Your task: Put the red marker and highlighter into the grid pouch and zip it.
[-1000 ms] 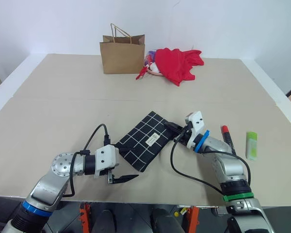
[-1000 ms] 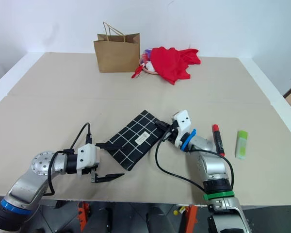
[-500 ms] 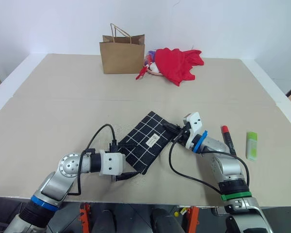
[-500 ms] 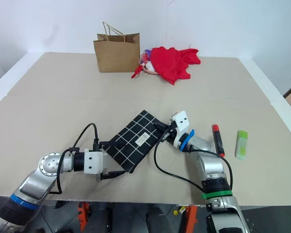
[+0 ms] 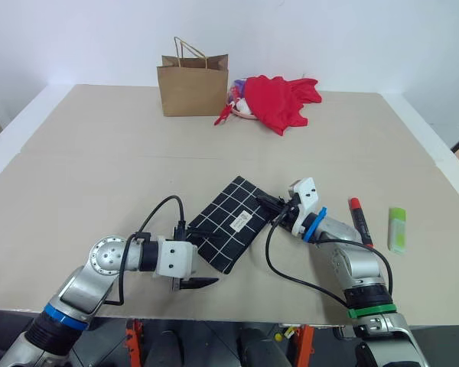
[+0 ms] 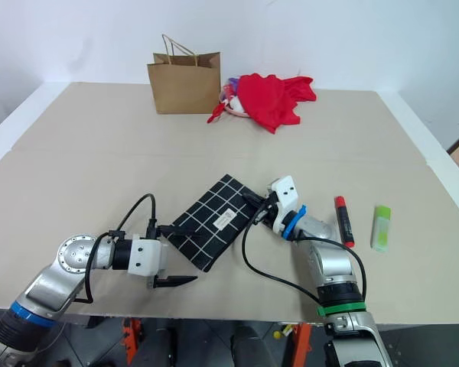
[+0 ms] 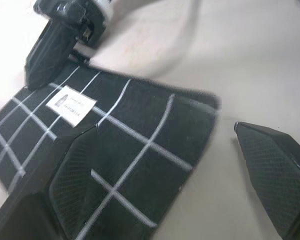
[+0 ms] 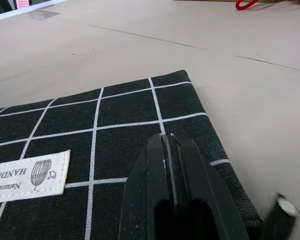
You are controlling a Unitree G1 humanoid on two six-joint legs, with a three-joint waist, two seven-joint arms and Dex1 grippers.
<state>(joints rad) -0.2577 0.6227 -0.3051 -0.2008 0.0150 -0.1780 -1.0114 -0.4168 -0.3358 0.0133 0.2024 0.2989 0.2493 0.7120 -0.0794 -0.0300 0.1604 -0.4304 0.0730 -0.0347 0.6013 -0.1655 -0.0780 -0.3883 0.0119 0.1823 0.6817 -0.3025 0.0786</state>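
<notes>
The grid pouch (image 5: 231, 220) lies flat and slantwise on the table, black with white lines and a small white label (image 8: 27, 176). My left gripper (image 5: 205, 255) is open and straddles its near left corner. One finger (image 7: 75, 185) lies over the fabric and the other finger (image 7: 275, 172) is over bare table beside it. My right gripper (image 5: 266, 203) is shut, its fingertips (image 8: 171, 150) low over the pouch's far right end, with nothing seen between them. The red marker (image 5: 358, 219) and the light green highlighter (image 5: 397, 228) lie on the table to the right of the right arm.
A brown paper bag (image 5: 193, 82) stands at the back of the table, with a red cloth heap (image 5: 280, 100) beside it. The table's front edge (image 5: 237, 317) runs just on the robot's side of the left gripper.
My left gripper has rolled at the wrist and closed in on the pouch's near corner, still open. The right gripper, marker and highlighter have stayed where they were.
</notes>
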